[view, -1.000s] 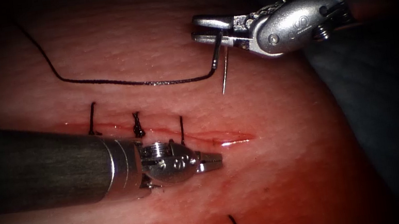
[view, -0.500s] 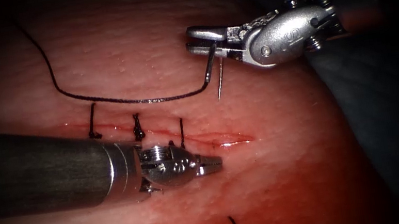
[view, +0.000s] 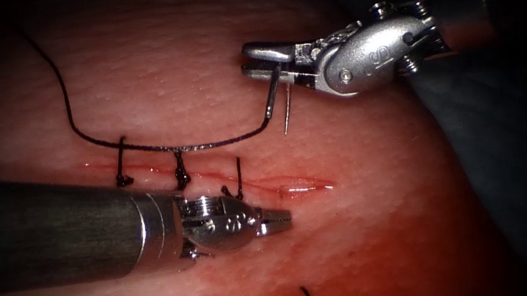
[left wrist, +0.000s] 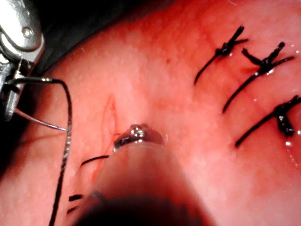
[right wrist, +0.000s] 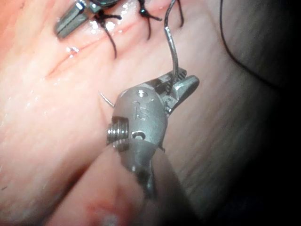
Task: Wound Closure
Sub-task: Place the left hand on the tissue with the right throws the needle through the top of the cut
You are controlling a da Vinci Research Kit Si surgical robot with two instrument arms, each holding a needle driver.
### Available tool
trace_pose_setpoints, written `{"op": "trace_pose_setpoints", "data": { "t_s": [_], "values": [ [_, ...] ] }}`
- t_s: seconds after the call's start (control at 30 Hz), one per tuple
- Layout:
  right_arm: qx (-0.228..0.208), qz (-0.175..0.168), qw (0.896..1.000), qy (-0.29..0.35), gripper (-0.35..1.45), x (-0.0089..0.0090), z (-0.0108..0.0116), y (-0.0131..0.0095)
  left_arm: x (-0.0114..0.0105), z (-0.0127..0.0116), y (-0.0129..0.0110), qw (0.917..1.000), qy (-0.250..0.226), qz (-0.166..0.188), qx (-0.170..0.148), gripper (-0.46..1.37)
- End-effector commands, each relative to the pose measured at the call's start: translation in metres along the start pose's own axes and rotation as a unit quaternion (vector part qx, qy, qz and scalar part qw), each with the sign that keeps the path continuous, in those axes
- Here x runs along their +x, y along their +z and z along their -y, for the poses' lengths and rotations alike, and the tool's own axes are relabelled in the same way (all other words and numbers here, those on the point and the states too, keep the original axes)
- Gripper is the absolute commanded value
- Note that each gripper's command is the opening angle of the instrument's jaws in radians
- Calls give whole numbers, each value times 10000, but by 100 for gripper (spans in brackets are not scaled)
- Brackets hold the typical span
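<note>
From my console I see the right arm's silver wristed needle driver (view: 250, 62) hanging over the pale pink pork-belly tissue (view: 372, 236), above the cut in the endoscope view and toward its right end. Its jaws are clenched on the thin curved steel needle (view: 274, 98), gripping it partway along the curve: the thread-bearing end hangs down on one side and the fine point sticks down beside it, both clear of the tissue (the needle is not in the tissue at all). The right wrist view shows the same grip (right wrist: 181, 81), with the needle (right wrist: 172, 52) arching out from between the jaws.

The dark braided thread (view: 160, 146) runs from the needle's rear end leftward, lying across the tissue just above the narrow reddish cut (view: 282, 184), crossing the upper ends of the stitches, then climbing away to the upper left. Three dark stitches (view: 180, 169) already cross the left part of the cut; its right end lies unstitched and glistening.

My left arm's dark-shafted, silver-tipped needle driver (view: 280, 218) rests low just below the cut, tip pointing right. Its jaws are pressed together and grasp nothing. More dark stitches (left wrist: 263, 63) on the tissue appear in the left wrist view.
</note>
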Motion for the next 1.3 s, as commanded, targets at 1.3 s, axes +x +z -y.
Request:
{"op": "trace_pose_setpoints", "data": {
  "t_s": [1.3],
  "values": [
    [-178,101,9998,-30,-35,-46,102,-9,-4,-3,-13,9999,-16,-101,-24,-35]
  ]
}}
